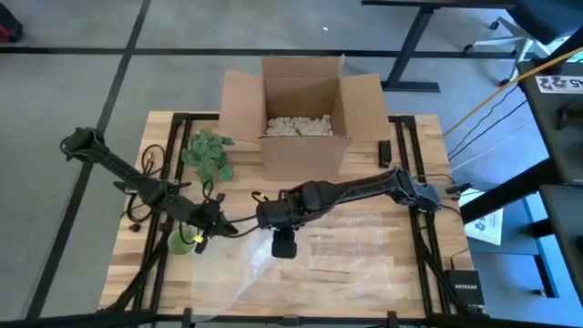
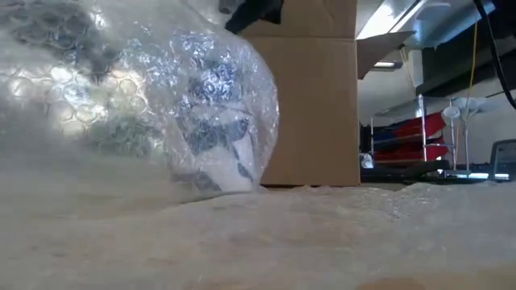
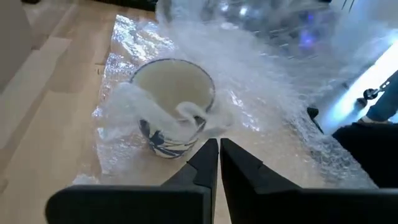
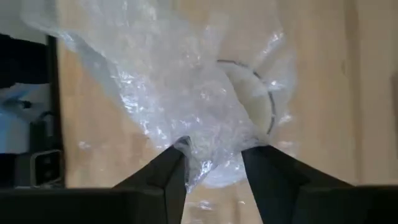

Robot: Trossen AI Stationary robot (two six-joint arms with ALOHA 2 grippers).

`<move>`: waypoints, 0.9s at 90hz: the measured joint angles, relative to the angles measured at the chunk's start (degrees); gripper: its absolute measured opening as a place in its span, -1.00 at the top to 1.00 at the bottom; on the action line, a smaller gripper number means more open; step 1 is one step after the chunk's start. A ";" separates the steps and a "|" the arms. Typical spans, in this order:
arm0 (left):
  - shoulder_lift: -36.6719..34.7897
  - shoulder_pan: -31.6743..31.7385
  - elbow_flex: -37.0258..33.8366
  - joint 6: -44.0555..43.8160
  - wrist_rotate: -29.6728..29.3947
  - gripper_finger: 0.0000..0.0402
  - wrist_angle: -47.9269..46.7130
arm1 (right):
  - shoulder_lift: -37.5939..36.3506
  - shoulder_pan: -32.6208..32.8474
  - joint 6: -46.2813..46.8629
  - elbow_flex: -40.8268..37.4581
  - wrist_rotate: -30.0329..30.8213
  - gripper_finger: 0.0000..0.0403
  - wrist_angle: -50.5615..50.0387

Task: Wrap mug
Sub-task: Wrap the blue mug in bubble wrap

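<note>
- We see the left gripper (image 3: 217, 155) just beside the blue-patterned mug (image 3: 171, 109), its fingers pressed together on nothing, the bubble wrap (image 3: 267, 81) draped loosely over the mug's rim.
- The mug lies on the wrap, well in front of the cardboard box (image 1: 305, 114).
- Our right gripper (image 4: 214, 158) hangs over the mug, fingers pinching the wrap.

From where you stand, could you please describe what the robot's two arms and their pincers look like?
Both arms are dark, nearly black, built of slender jointed segments with bulkier housings at the joints. Thin black cables loop beside the left arm. The right arm ends in a thick wrist block. The left pincer has two flat, tapered black fingers; the right pincer has broader, wedge-shaped black fingers. No markings are visible on either.
</note>
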 joint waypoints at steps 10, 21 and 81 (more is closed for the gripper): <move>0.00 0.00 0.00 -0.07 0.00 1.00 0.49 | 0.06 -0.35 0.46 -1.60 -0.20 0.34 -1.81; 0.00 0.00 0.00 -0.02 -0.03 1.00 1.35 | 0.09 -0.44 0.50 -2.43 -0.52 0.34 -2.52; 12.34 1.97 5.89 4.82 3.79 1.00 13.73 | 0.13 -0.55 0.76 -2.63 4.03 0.34 3.52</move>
